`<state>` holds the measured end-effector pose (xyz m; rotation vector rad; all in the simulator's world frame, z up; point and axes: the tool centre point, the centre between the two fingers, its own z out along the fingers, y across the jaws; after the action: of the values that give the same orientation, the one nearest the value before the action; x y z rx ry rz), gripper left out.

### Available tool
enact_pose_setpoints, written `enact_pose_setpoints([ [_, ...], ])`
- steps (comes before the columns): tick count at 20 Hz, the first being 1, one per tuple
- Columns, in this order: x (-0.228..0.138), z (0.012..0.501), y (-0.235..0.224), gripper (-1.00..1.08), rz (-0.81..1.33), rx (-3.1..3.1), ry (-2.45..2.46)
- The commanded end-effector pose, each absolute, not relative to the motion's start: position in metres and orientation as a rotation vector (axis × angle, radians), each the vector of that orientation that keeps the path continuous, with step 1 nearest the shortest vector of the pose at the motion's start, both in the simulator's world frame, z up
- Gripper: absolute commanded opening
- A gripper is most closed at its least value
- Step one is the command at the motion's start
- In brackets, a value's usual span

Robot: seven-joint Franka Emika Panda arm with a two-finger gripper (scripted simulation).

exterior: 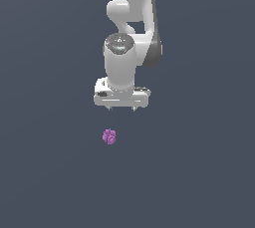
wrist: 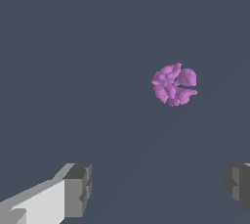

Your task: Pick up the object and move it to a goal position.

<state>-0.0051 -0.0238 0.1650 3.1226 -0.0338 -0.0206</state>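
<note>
Dark slate-grey table (exterior: 45,182) fills both views, featureless. Your claw (exterior: 121,108) hangs above it with fingers (wrist: 77,190) spread wide apart, gripping nothing. Purple berry-like clump (exterior: 109,136) lies on the table at roughly 7 o'clock from the claw in the exterior view, clear of both fingers. Recommendation: centre over the clump before descending, then close across its bumpy bulk. No other items or obstructions observed. No goal marker visible.

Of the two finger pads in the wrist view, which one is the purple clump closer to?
The dark pad at the frame's edge, not the one on the white finger. The purple clump lies apart from both, ungrasped, and the hand is open.
</note>
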Motion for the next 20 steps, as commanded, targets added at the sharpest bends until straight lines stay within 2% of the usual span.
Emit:
enact_pose_setpoints([
  [1, -0.005, 0.165, -0.024, 1.0, -0.021, 3.123, -0.034],
  [10, 0.0, 0.18, 0.0, 1.0, 0.014, 3.119, 0.092],
  [20, 0.005, 0.175, -0.005, 1.0, 0.012, 3.122, 0.074],
])
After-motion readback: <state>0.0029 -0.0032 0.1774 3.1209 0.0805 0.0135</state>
